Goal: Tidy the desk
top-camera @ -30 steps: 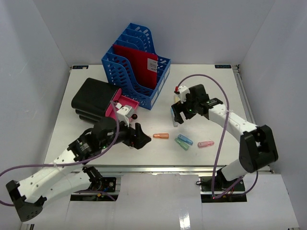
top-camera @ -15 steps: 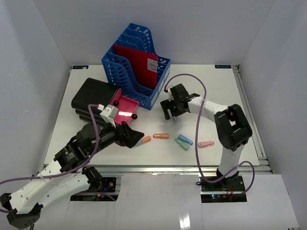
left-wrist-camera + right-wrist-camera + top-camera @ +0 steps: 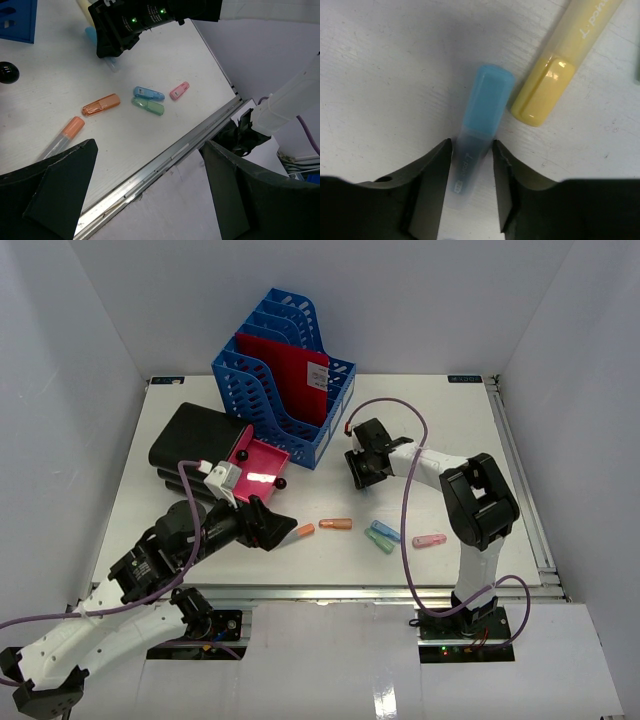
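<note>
On the white desk (image 3: 455,435), my right gripper (image 3: 362,476) is down at the surface just right of the blue file rack (image 3: 283,390). In the right wrist view its fingers (image 3: 432,170) press both sides of a blue highlighter (image 3: 482,110) that lies flat, blue cap pointing away. A yellow highlighter (image 3: 555,75) lies beside it, caps nearly touching. My left gripper (image 3: 275,525) hovers open and holds nothing, near the front rail (image 3: 330,590). In the left wrist view the right gripper (image 3: 112,47) covers most of the blue highlighter.
Along the front lie an orange-capped highlighter (image 3: 304,531), a short orange piece (image 3: 336,524), a blue one (image 3: 386,531), a green one (image 3: 380,543) and a pink one (image 3: 429,540). The rack holds a red folder (image 3: 290,375). A black case (image 3: 192,445) and pink tray (image 3: 258,462) sit at left.
My right gripper moved left and down to the desk, then narrowed onto the blue highlighter. The left arm shifted slightly left, uncovering the orange-capped highlighter.
</note>
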{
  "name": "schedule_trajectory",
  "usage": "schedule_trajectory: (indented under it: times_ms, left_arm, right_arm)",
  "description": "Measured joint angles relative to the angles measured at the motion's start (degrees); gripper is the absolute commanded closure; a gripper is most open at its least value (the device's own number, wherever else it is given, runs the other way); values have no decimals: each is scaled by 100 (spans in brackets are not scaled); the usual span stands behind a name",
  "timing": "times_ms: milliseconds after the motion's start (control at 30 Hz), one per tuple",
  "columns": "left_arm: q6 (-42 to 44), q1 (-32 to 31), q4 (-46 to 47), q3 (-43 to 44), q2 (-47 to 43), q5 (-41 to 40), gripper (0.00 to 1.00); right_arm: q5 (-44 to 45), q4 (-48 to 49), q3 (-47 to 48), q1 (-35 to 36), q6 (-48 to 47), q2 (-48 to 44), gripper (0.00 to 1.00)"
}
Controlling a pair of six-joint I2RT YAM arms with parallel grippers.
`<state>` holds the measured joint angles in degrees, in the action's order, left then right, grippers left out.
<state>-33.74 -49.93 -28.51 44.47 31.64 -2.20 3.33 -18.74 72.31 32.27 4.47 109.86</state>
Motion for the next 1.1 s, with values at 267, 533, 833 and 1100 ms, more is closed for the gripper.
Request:
schedule_trajectory:
  times_ms: [267,533,833,1100]
  left_arm:
    - [-39,-2,2,0,-112,-20,2]
    - [-3,-2,-6,4,-209,-31,2]
    - [130,-2,-18,132,-440,-44,2]
    - [145,0,-53,195,-1057,40,2]
  right_arm:
    - [75,53,-20,-15,-35,-2,85]
    - [-957,-63,-234,22,-1306,-786,91]
    - [-1299,-121,213,1263,-4282,-1665,90]
    - [-1244,-1033,3000,1990,-6510,57,89]
